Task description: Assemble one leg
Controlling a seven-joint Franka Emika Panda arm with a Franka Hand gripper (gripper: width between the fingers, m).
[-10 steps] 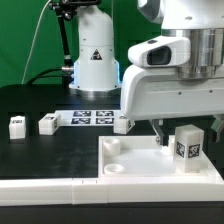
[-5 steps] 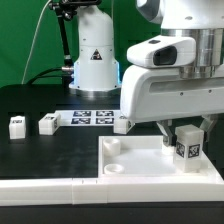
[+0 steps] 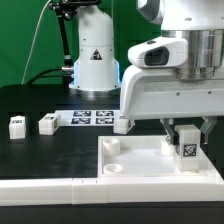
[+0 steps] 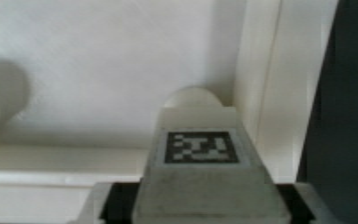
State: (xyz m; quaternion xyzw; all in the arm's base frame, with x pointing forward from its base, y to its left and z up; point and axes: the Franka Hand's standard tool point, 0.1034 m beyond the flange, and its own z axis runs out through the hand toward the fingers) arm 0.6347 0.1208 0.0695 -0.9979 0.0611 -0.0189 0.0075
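Observation:
My gripper (image 3: 186, 133) is shut on the leg (image 3: 186, 146), a small white post with a black-and-white tag on its face. It holds the leg upright over the near corner of the large white panel (image 3: 135, 158) at the exterior view's right. In the wrist view the leg (image 4: 202, 160) fills the space between my fingers, with the gripper (image 4: 202, 206) shut around it. The panel (image 4: 105, 110) lies below, and a rounded socket (image 4: 197, 97) shows just beyond the leg's tip. I cannot tell whether the leg touches the panel.
Three more small white posts stand on the black table (image 3: 50, 155): one at the left (image 3: 17, 125), one beside it (image 3: 48, 124), one near the marker board's end (image 3: 122, 124). The marker board (image 3: 92, 117) lies behind. A long white rail (image 3: 45, 186) runs along the front.
The two fingers have drawn closer together around the leg. The leg stays upright over the panel's corner.

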